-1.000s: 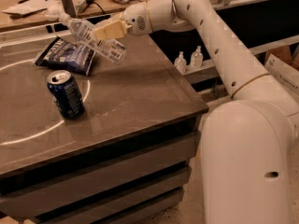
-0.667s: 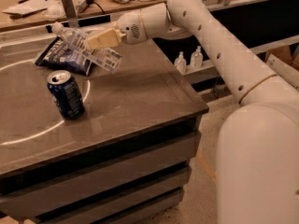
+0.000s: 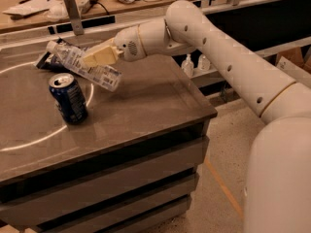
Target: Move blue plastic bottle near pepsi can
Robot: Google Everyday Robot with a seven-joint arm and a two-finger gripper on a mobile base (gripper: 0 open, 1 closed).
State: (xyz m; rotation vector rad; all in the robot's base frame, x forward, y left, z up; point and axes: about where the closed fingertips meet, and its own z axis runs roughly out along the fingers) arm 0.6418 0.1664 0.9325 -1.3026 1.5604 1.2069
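Just behind the pepsi can (image 3: pixel 68 98), the blue plastic bottle (image 3: pixel 104 76) hangs tilted above the counter (image 3: pixel 146 98). The gripper (image 3: pixel 97 57) sits there too, its jaws pinching the bottle's middle. The thin plastic probably makes the bottle light, slick and easily dented, so a gentle hold around the labelled middle suits.

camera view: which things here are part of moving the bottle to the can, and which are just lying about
Part of the job:
- blue plastic bottle, tilted, gripped by the gripper
- pepsi can, upright on the table

Just lying about:
- dark chip bag behind the bottle
- two small pump bottles beyond the table's right edge
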